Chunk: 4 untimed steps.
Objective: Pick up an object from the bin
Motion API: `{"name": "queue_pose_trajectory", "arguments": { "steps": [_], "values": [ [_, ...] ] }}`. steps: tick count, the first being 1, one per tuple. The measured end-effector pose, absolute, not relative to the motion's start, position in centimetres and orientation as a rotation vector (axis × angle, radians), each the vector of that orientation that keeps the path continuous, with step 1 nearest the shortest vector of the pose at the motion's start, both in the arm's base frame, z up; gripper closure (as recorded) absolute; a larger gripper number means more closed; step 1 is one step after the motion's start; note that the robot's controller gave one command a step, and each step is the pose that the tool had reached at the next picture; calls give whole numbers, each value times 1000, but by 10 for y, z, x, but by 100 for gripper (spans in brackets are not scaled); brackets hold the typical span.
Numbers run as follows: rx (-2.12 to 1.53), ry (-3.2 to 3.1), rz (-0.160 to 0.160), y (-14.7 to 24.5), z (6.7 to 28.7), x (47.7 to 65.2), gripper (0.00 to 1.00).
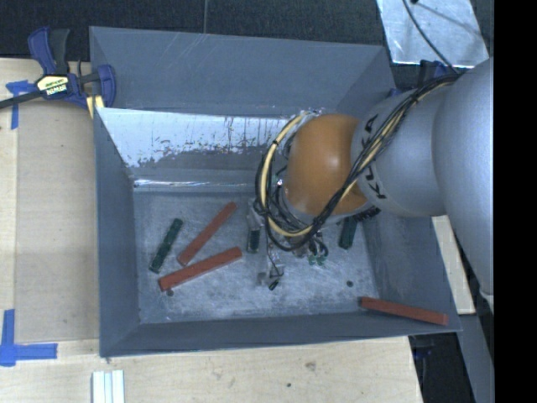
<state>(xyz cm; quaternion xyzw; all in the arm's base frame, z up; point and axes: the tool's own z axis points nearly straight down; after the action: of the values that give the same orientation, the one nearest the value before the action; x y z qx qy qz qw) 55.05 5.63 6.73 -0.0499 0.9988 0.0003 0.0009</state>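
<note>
A grey bin [117, 250] with sloped walls. The arm [419, 158] reaches in, and its gripper [271, 277] is low over bare floor at mid-bin; clenched or released, I cannot tell. Just left lies a red stick [201, 267], with a second red stick [207, 232] behind it. Farther left is a green stick [165, 244]. There is open floor in front.
</note>
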Motion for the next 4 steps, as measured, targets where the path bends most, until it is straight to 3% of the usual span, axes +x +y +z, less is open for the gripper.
{"name": "queue_pose_trajectory", "arguments": {
  "steps": [1,2,3,4],
  "values": [
    [-507,3094,7,174,101,528,0],
    [-385,3119,0,158,100,520,0],
    [-430,3108,1,161,70,523,0],
    [-429,3106,2,161,71,524,0]
  ]
}}
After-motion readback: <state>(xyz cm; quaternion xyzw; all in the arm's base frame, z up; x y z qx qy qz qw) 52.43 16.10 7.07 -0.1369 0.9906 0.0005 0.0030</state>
